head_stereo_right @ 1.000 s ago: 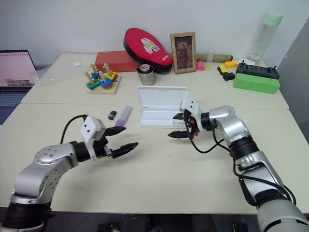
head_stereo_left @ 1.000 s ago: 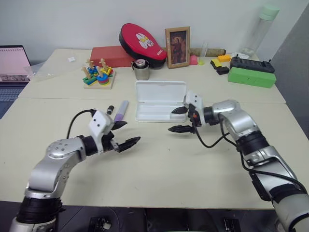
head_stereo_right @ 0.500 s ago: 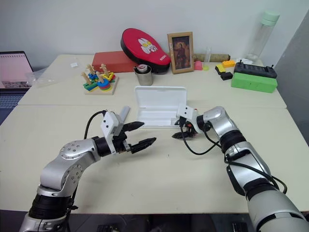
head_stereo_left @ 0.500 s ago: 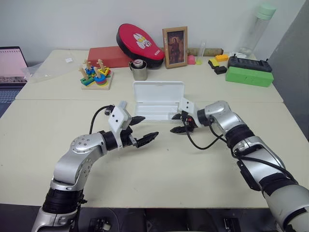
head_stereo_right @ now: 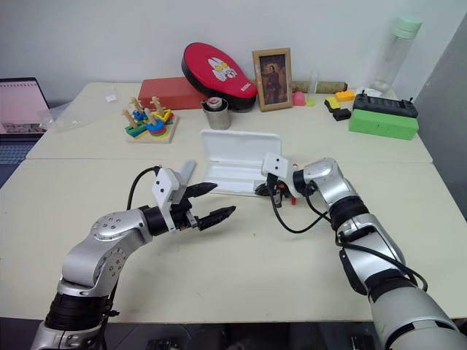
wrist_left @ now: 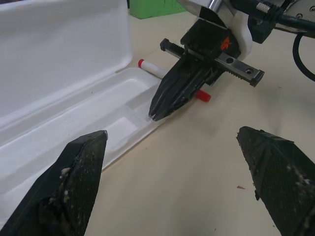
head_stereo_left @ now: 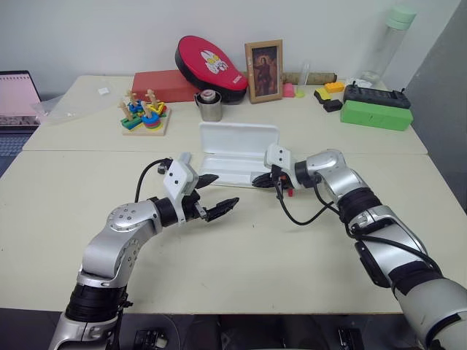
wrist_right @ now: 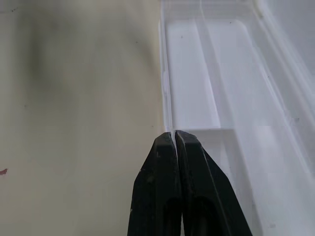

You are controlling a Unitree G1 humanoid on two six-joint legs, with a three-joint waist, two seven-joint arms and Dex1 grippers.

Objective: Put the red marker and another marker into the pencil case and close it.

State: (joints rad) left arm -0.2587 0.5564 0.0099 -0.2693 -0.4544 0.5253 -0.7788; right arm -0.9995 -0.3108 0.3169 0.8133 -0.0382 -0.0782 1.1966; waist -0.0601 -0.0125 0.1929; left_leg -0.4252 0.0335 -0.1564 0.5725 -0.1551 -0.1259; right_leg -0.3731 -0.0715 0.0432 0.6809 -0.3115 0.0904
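The flat white hinged plastic pencil case lies open mid-table, lid up. The right gripper — jaws pressed together, holding nothing — touches its near rim. The slim white red-capped marker lies just behind it, crossing that end of the case, nearer this arm. The left gripper hangs spread wide, empty.

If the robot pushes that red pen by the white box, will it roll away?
Probably yes. The red marker looks slim and round, lying flat on the smooth table, so a nudge could roll it sideways. It likely stops soon, since it lies against the open pencil case. It looks stiff and light.
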